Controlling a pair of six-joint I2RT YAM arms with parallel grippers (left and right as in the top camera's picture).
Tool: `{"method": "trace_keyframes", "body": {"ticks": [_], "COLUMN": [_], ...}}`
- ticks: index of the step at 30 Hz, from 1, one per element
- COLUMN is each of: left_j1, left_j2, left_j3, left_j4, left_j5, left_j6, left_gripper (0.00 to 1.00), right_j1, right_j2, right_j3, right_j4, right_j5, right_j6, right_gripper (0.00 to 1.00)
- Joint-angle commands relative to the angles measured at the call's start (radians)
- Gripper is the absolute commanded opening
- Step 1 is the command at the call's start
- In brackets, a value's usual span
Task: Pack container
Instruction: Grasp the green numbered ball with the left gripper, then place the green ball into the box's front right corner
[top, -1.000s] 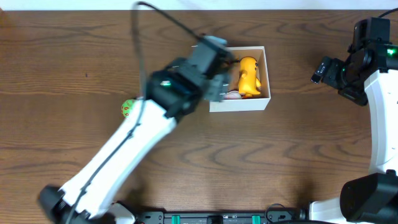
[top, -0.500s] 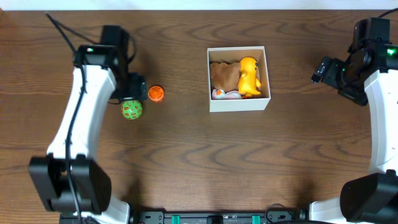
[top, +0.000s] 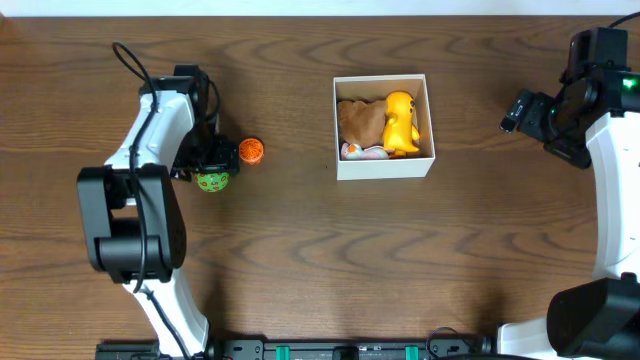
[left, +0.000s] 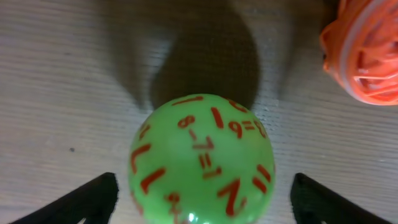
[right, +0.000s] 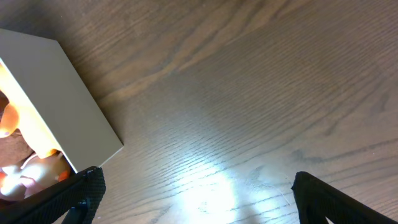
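The container (top: 385, 166) is a small white square box right of the table's middle. It holds a yellow toy (top: 400, 122), a brown toy (top: 360, 120) and a small pale toy (top: 362, 152). Its white wall shows in the right wrist view (right: 56, 99). A green ball with red marks (top: 212, 181) lies on the table at the left, and fills the left wrist view (left: 202, 158). My left gripper (left: 202, 202) is open, its fingers either side of the green ball. An orange ball (top: 250, 150) lies beside it (left: 367, 53). My right gripper (right: 196, 199) is open and empty over bare wood.
The table is dark brown wood (top: 330, 260). My right arm (top: 590, 110) stands at the far right edge, right of the container.
My left arm swung away from the container to the left side and came down over the green ball. The right arm has not moved.
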Motion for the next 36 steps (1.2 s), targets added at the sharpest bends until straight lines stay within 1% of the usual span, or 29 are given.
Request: {"method": "trace_keyframes", "body": {"ticks": [1, 6, 8, 10, 12, 15, 18, 20, 21, 24, 28, 31, 34, 36], "left_j1": [0.001, 0.001, 0.001, 0.001, 0.000, -0.009, -0.036, -0.065, -0.088, -0.165, -0.327, -0.459, -0.584, -0.625], "left_j2": [0.031, 0.038, 0.037, 0.035, 0.023, -0.007, -0.058, -0.105, -0.135, -0.208, -0.274, -0.271, -0.232, -0.200], "left_j3": [-0.007, -0.006, -0.006, -0.005, 0.008, 0.071, 0.146, 0.195, 0.220, 0.266, 0.279, 0.279, 0.277, 0.277], "left_j4": [-0.003, 0.005, 0.005, 0.003, -0.023, -0.087, -0.145, -0.169, -0.175, -0.169, -0.089, 0.014, 0.130, 0.172], "left_j5": [0.007, 0.007, 0.007, 0.008, 0.026, 0.082, 0.081, 0.081, 0.082, 0.082, 0.082, 0.082, 0.077, 0.058], "left_j6": [0.018, 0.019, 0.019, 0.018, 0.018, 0.014, 0.010, 0.010, 0.002, -0.026, -0.071, -0.108, -0.119, -0.146], "left_gripper": [0.79, 0.61, 0.56, 0.54, 0.49, 0.41, 0.36, 0.30, 0.29, 0.29, 0.29, 0.29, 0.29, 0.29], "right_j1": [-0.002, -0.002, -0.002, -0.002, -0.002, -0.002, -0.002, -0.002, -0.002, -0.002, -0.002, -0.002, -0.002, -0.002], "right_j2": [0.007, 0.007, 0.007, 0.007, 0.007, 0.007, 0.007, 0.007, 0.007, 0.007, 0.007, 0.007, 0.007, 0.007], "right_j3": [-0.004, -0.004, -0.004, -0.004, -0.004, -0.004, -0.004, -0.004, -0.004, -0.004, -0.004, -0.004, -0.004, -0.004], "right_j4": [0.004, 0.005, 0.005, 0.005, 0.005, 0.008, 0.010, 0.010, 0.010, 0.010, 0.010, 0.009, 0.002, -0.001], "right_j5": [0.012, 0.012, 0.012, 0.011, 0.012, 0.012, 0.012, 0.012, 0.012, 0.012, 0.012, 0.029, 0.064, 0.064], "right_j6": [0.012, 0.012, 0.012, 0.012, 0.012, 0.012, 0.011, 0.011, 0.011, 0.011, 0.011, 0.011, 0.011, 0.011], "right_gripper": [0.99, 0.99, 0.99, 0.99, 0.99, 0.99, 0.99, 0.99, 0.99, 0.99, 0.99, 0.99, 0.99, 0.99]}}
